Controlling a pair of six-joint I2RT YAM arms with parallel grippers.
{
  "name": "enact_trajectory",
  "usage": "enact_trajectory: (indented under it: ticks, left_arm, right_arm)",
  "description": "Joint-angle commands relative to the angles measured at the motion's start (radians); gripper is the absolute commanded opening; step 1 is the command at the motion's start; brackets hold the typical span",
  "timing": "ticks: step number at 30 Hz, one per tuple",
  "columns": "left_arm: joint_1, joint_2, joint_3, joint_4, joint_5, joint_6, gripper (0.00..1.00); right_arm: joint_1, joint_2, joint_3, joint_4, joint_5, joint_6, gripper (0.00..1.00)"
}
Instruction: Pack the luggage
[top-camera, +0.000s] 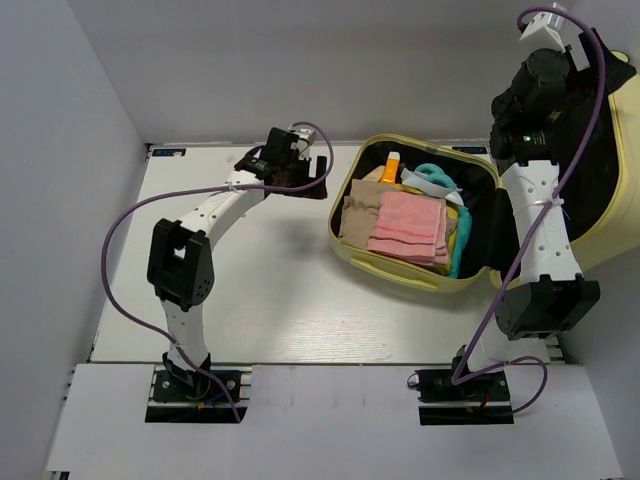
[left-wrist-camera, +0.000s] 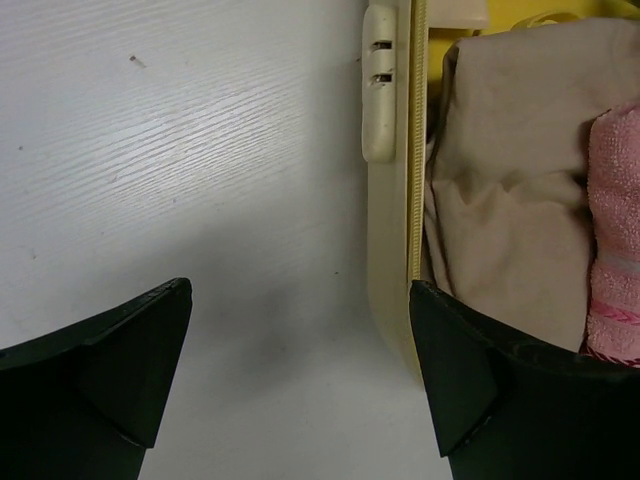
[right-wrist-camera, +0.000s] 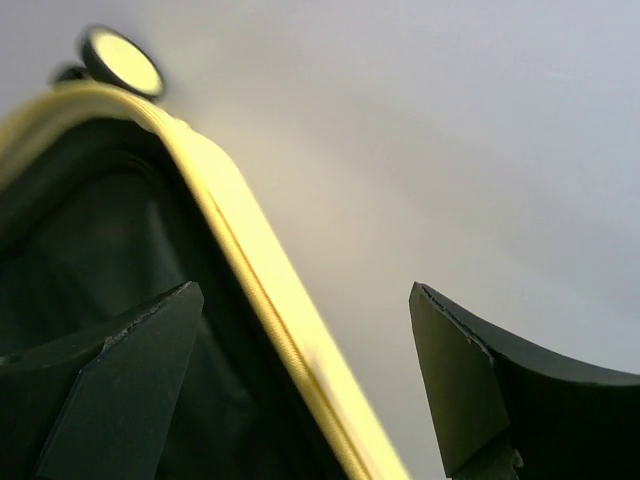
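Observation:
The pale yellow luggage (top-camera: 400, 275) lies open at the right of the table. Its black-lined lid (top-camera: 612, 200) stands raised at the far right. The base holds a folded beige cloth (top-camera: 362, 218), a pink towel (top-camera: 410, 225), a teal item (top-camera: 435, 178) and an orange bottle (top-camera: 391, 165). My left gripper (top-camera: 320, 178) is open and empty at the luggage's left rim (left-wrist-camera: 385, 280), with its right finger over the rim next to the beige cloth (left-wrist-camera: 510, 200). My right gripper (top-camera: 545, 85) is raised and open, its fingers either side of the lid's yellow edge (right-wrist-camera: 260, 270) without touching it.
A cream side handle (left-wrist-camera: 380, 85) sits on the luggage's left rim. A small wheel (right-wrist-camera: 122, 60) shows at the lid's top corner. Grey walls enclose the white table (top-camera: 250, 290) on the left and at the back.

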Motion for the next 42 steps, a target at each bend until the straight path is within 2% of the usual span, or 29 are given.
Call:
enact_trajectory:
  ticks: [1, 6, 8, 11, 13, 14, 15, 16, 18, 19, 22, 26, 28, 30, 34, 35, 36, 37, 39, 40, 41, 42]
  left_arm:
    - [-0.014, 0.023, 0.068, -0.009, 0.029, 0.014, 1.00]
    - [-0.018, 0.069, 0.080, 0.008, 0.061, -0.015, 1.00]
    - [-0.021, 0.085, 0.091, 0.005, 0.055, -0.015, 1.00]
    - [-0.020, 0.097, 0.103, -0.013, 0.047, -0.013, 1.00]
    - [-0.020, 0.094, 0.099, -0.016, 0.040, -0.013, 1.00]
    - [-0.020, 0.095, 0.096, -0.013, 0.035, -0.015, 1.00]
    - [-0.021, 0.097, 0.094, -0.018, 0.030, -0.012, 1.00]
    - [-0.021, 0.099, 0.094, -0.016, 0.020, -0.010, 1.00]
    - [-0.023, 0.099, 0.091, -0.018, 0.018, -0.009, 1.00]
    - [-0.021, 0.100, 0.090, -0.012, 0.023, -0.009, 1.00]
    - [-0.021, 0.111, 0.091, -0.004, 0.032, -0.019, 1.00]
    - [-0.028, 0.114, 0.079, 0.010, 0.040, -0.035, 1.00]
    - [-0.029, 0.115, 0.080, 0.014, 0.040, -0.039, 1.00]
    - [-0.029, 0.109, 0.080, 0.014, 0.040, -0.044, 1.00]
    - [-0.018, 0.082, 0.071, 0.005, 0.020, -0.041, 1.00]
    - [-0.018, 0.070, 0.064, -0.007, 0.015, -0.044, 1.00]
    - [-0.002, 0.059, 0.061, -0.010, -0.002, -0.042, 1.00]
    - [0.005, 0.034, 0.038, -0.025, -0.012, -0.039, 1.00]
    - [0.029, -0.001, 0.021, -0.044, -0.049, -0.044, 1.00]
    - [0.053, -0.016, -0.028, -0.053, -0.060, -0.058, 1.00]
    - [0.084, -0.073, -0.047, -0.058, -0.078, -0.064, 1.00]
    - [0.104, -0.096, -0.070, -0.053, -0.080, -0.070, 1.00]
  right_arm:
    - [-0.028, -0.077, -0.045, 0.139, 0.045, -0.159, 0.90]
    - [-0.083, -0.135, -0.111, 0.018, 0.070, -0.083, 0.90]
    - [-0.084, -0.140, -0.122, -0.079, 0.047, 0.014, 0.90]
    - [-0.118, -0.147, -0.166, -0.097, 0.076, 0.031, 0.89]
    - [-0.140, -0.146, -0.194, -0.134, 0.083, 0.061, 0.86]
    - [-0.141, -0.143, -0.192, -0.152, 0.065, 0.131, 0.81]
    - [-0.146, -0.138, -0.188, -0.221, 0.062, 0.152, 0.69]
    - [-0.144, -0.134, -0.181, -0.223, 0.062, 0.165, 0.38]
    - [-0.138, -0.126, -0.171, -0.205, 0.079, 0.166, 0.01]
    - [-0.137, -0.117, -0.166, -0.161, 0.086, 0.155, 0.00]
    - [-0.098, -0.095, -0.126, -0.191, 0.091, 0.164, 0.00]
    - [0.070, -0.051, -0.125, -0.186, 0.117, 0.140, 0.00]
    - [0.147, -0.025, -0.114, -0.134, 0.165, 0.075, 0.00]
    - [0.245, 0.035, -0.094, -0.006, 0.198, -0.003, 0.00]
    - [0.391, 0.181, 0.024, 0.102, 0.254, -0.142, 0.00]
    - [0.443, 0.201, 0.050, 0.175, 0.267, -0.158, 0.00]
    - [0.468, 0.250, 0.068, 0.179, 0.280, -0.158, 0.00]
    - [0.556, 0.296, 0.111, 0.183, 0.292, -0.155, 0.14]
    - [0.616, 0.386, 0.136, 0.237, 0.310, -0.146, 0.57]
    - [0.711, 0.405, 0.157, 0.264, 0.307, -0.132, 0.84]
    - [0.742, 0.426, 0.167, 0.272, 0.306, -0.117, 0.90]
    - [0.771, 0.470, 0.176, 0.269, 0.298, -0.092, 0.90]
